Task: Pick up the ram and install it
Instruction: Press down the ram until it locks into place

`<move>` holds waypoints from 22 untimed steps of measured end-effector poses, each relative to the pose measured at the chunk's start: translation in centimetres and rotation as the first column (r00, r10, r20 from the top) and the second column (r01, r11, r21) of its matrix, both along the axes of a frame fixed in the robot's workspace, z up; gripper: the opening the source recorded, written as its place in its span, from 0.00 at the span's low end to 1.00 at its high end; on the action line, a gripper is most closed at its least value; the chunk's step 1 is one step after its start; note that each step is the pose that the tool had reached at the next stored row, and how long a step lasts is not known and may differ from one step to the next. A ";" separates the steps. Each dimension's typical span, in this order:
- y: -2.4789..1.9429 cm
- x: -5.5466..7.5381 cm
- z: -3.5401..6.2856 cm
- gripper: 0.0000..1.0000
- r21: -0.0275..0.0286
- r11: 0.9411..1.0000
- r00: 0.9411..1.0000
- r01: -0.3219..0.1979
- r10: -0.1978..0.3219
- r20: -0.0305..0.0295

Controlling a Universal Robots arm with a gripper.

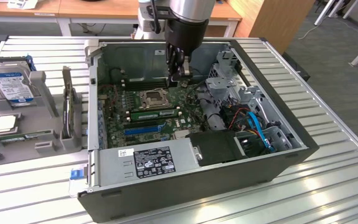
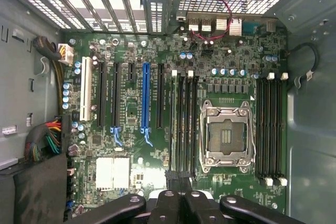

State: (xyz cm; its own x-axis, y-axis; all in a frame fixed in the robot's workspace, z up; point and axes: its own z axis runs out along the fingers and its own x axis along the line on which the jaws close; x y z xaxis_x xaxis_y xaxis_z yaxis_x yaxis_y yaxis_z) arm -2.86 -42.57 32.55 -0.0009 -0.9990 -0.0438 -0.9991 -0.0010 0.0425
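Power supply (image 1: 148, 161) sits nearest me, in the open PC case (image 1: 278, 161), with blue cables (image 1: 261, 133) beside it. Past that, one ram (image 1: 154, 113) sits in a slot just beside the empty CPU socket (image 1: 154, 97). I see the gripper (image 1: 180, 80) deeper in, over the motherboard (image 2: 131, 150), pinched together with nothing visible between the fingertips. At the exterior view's left, a grey tray (image 1: 48, 147) holds a second ram stick (image 1: 24, 136), a processor chip (image 1: 3, 123) and a hard drive (image 1: 11, 86). Everything rests on a slatted metal table (image 1: 328, 186); wooden desks (image 1: 92, 9) stand behind.
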 end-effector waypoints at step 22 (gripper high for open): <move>0.00 2.1 -0.46 0.10 0.000 1.000 1.000 0.000 0.000 -0.002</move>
